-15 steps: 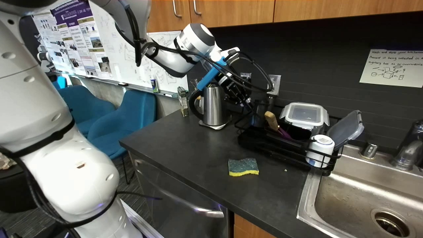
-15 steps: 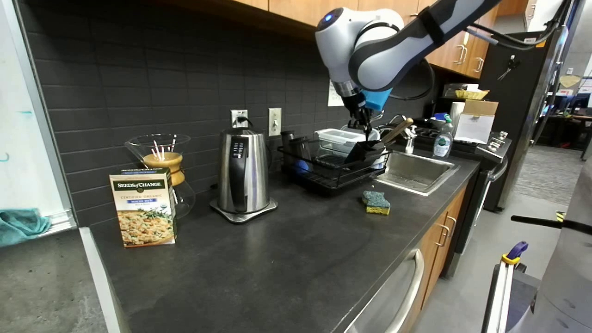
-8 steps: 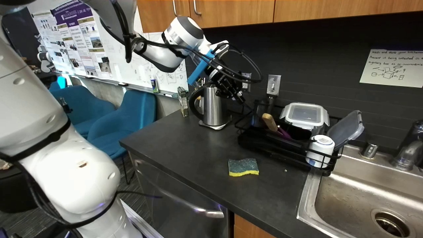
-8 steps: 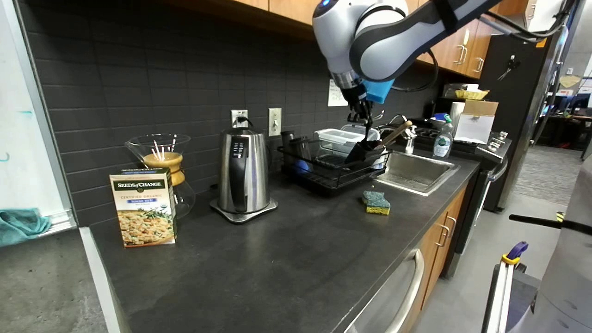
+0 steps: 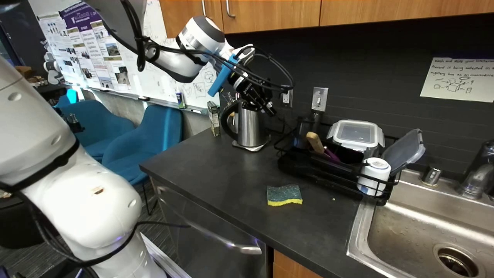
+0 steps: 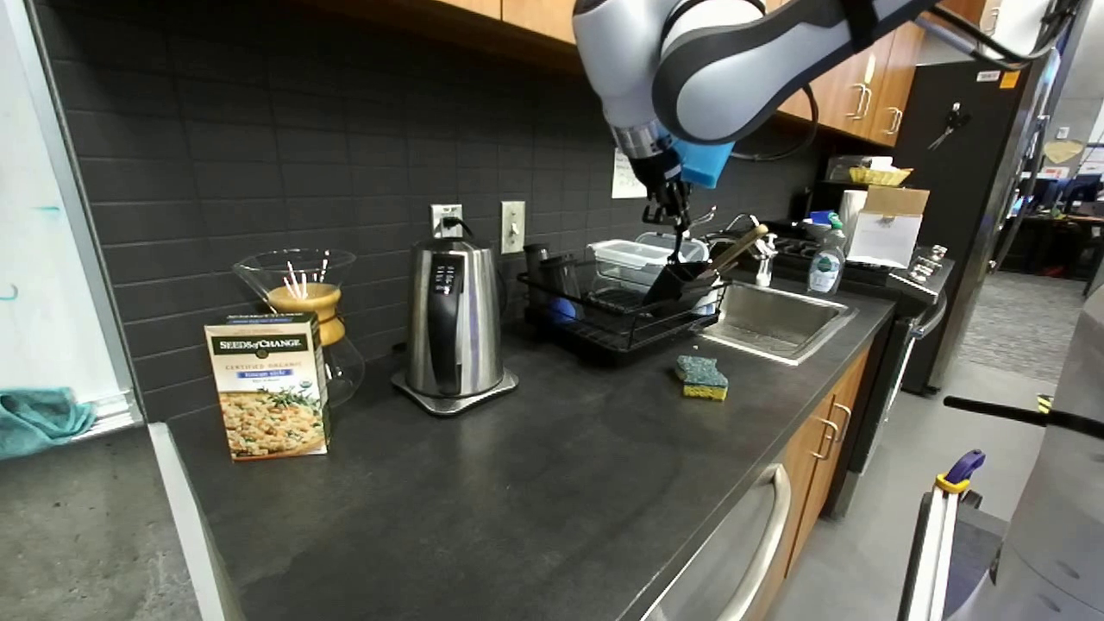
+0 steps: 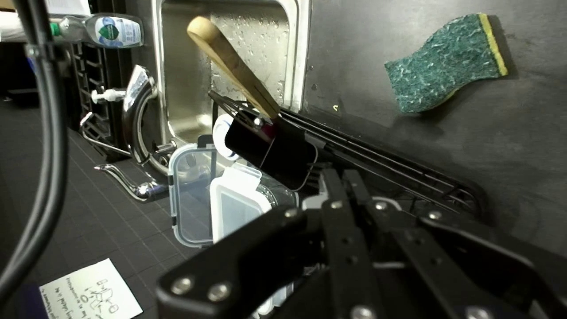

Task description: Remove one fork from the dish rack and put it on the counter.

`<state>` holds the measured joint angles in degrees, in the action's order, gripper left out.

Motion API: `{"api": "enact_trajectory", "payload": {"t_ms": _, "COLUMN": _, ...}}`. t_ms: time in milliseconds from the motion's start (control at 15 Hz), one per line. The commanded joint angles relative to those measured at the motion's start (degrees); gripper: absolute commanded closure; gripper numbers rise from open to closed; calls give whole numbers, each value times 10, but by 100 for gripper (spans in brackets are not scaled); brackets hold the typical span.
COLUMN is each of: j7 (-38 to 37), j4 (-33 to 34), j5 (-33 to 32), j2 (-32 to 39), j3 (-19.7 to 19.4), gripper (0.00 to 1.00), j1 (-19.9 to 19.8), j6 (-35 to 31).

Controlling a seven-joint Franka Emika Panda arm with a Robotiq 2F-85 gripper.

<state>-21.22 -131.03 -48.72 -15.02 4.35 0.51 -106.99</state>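
One fork (image 6: 676, 253) seems out of the dish rack (image 5: 308, 170), clenched in the gripper (image 7: 342, 172); the counter (image 6: 535, 500) below awaits it.

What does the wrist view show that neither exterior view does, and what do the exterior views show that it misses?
Wrist view only: the dividing line inside the black utensil cup and, it seems, fork tines by the gripper.

Exterior views only: the steel kettle, the Seeds of Change box and the upper cabinets; in an exterior view, also blue chairs.

All three share: the dish rack, the counter, the sponge, the sink and the gripper.
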Motion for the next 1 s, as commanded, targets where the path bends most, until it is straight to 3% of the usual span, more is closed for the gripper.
{"api": "enact_trajectory", "payload": {"t_ms": 0, "j7": -13, "j4": -15, "j5": 6, "j2": -7, "j3": 13, "gripper": 99, "j1": 15, "j6": 9}}
{"api": "enact_trajectory", "payload": {"t_ms": 933, "j7": -58, "j4": -36, "j5": 37, "j2": 63, "j3": 65, "gripper": 99, "j1": 68, "j6": -10}}
